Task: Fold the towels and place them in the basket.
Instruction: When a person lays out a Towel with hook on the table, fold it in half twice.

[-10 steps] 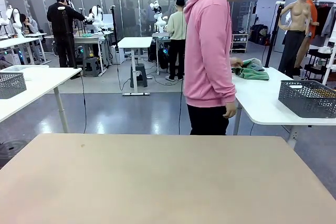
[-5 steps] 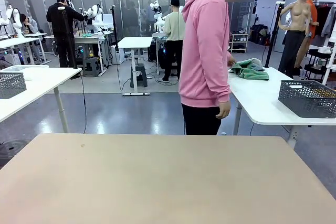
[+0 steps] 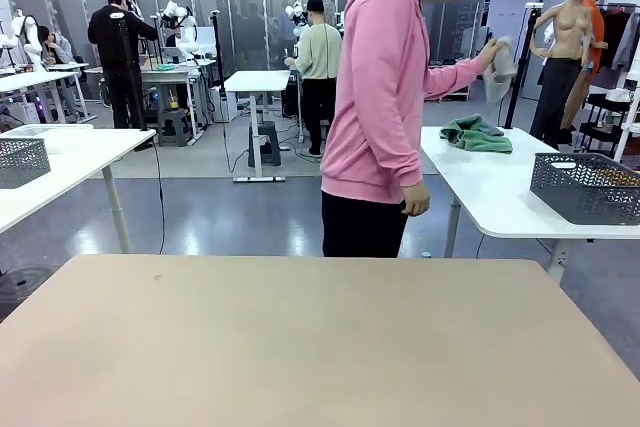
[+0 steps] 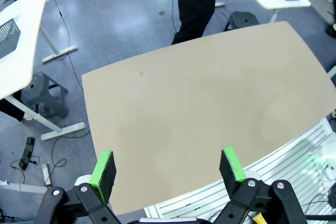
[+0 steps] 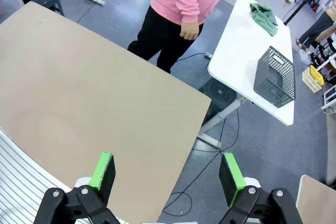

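The left jaws and right jaws stood spread; a person's hand held a pale grey terry towel above the white surface's far edge

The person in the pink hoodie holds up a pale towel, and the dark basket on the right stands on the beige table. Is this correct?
No: the basket stands on the white table, as the front view shows. The rest holds.

Basket on side table, right of person.
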Robot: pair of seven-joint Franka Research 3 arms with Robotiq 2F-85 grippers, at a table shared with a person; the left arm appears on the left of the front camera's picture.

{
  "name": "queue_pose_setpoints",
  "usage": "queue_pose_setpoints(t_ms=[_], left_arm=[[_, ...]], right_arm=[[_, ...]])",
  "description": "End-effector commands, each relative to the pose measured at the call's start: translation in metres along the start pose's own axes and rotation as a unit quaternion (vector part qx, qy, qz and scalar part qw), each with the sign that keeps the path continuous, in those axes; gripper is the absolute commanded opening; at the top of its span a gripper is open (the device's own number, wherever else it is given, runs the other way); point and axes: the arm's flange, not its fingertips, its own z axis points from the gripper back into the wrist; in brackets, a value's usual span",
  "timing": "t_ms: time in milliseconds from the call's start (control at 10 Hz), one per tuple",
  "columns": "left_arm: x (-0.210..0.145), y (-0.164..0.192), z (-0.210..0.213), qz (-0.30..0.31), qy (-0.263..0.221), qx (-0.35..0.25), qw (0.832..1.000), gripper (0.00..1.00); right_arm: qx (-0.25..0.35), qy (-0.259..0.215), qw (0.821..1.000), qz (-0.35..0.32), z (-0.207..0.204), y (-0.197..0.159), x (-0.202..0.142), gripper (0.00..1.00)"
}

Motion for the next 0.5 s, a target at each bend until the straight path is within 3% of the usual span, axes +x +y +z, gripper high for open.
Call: queue_pose_setpoints(t_ms=[0, 400], left_arm=[[0.0052, -0.0013, 0.0010, -0.002, 0.002, 0.001, 1.000, 1.00], [0.0052, -0.0013, 0.0010, -0.002, 0.002, 0.001, 1.000, 1.00]], right_arm=[[-0.001, 0.001, 1.000, -0.003, -0.0004, -0.0008, 0.0000, 1.00], [-0.001, 0.001, 1.000, -0.003, -0.0004, -0.0008, 0.0000, 1.00]])
